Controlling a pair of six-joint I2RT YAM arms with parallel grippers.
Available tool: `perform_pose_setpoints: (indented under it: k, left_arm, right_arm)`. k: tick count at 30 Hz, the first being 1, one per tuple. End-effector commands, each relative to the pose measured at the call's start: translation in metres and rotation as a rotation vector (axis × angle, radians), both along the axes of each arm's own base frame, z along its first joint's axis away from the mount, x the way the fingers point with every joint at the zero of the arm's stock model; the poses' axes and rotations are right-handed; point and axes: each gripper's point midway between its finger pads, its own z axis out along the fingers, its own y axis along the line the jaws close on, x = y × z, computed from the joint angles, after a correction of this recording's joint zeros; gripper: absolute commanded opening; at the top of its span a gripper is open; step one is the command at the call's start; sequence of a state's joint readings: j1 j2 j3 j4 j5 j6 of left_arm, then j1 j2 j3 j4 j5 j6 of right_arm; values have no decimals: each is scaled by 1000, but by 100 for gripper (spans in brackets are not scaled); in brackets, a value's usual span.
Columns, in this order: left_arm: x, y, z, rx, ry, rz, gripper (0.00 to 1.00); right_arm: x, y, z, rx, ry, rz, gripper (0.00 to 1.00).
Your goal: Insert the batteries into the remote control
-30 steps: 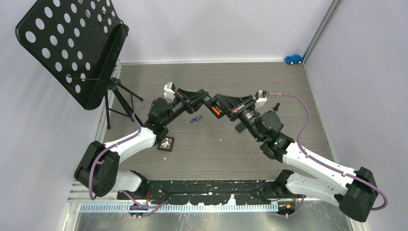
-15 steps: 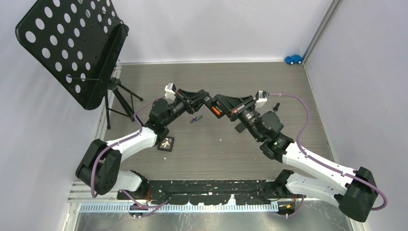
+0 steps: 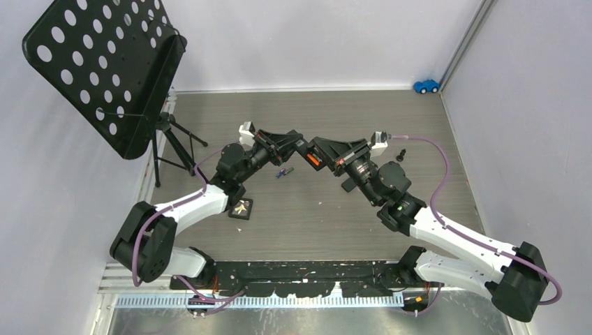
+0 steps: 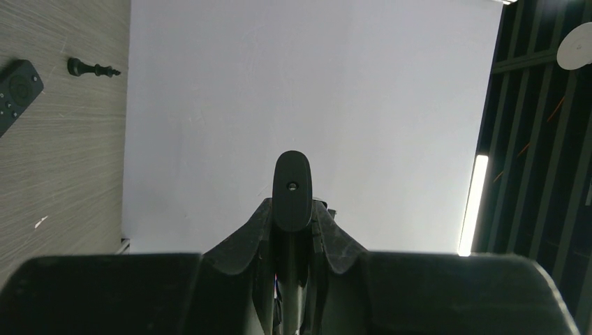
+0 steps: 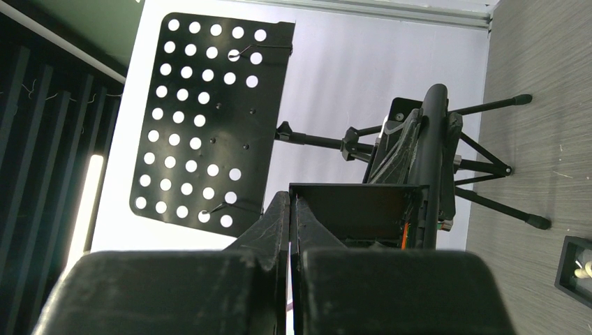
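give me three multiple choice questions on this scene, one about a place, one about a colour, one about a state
1. Where is the blue toy car?
A. at the far right corner of the table
B. between the two grippers
C. beside the left arm's base

2. What colour is the chess piece?
A. white
B. red
C. black

3. What state is the left gripper in?
A. wide open and empty
B. closed on a black case
C. closed on the toy car

Answers:
1 A: the top view shows the car by the far right wall corner.
2 C: the piece looks black in both the top and left wrist views.
3 B: the left wrist view shows the case's end held between the fingers.
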State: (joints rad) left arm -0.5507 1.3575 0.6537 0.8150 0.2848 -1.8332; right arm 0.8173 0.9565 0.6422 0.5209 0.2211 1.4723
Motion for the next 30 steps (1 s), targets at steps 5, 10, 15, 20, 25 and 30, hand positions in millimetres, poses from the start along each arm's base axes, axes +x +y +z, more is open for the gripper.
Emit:
perform_pose_setpoints:
  k: [5, 10, 15, 20, 25, 30]
  left_arm:
    - [-3, 2, 25, -73, -52, 9, 0]
    - [1, 0, 23, -70, -42, 9, 0]
    - [4, -1, 17, -53, -29, 14, 0]
    - [8, -2, 8, -28, -14, 25, 0]
    - [10, -2, 2, -8, -1, 34, 0]
    - [12, -3, -2, 1, 6, 36, 0]
  right_arm:
    - [-3, -14, -30, -101, 48, -54, 6]
    - [-8, -21, -46, -153, 77, -58, 14]
    - [-12, -22, -58, -183, 107, -44, 18]
    - [-14, -29, -64, -201, 132, -59, 21]
    - [-16, -36, -64, -218, 143, -80, 28]
    - [-18, -36, -68, -236, 162, -71, 33]
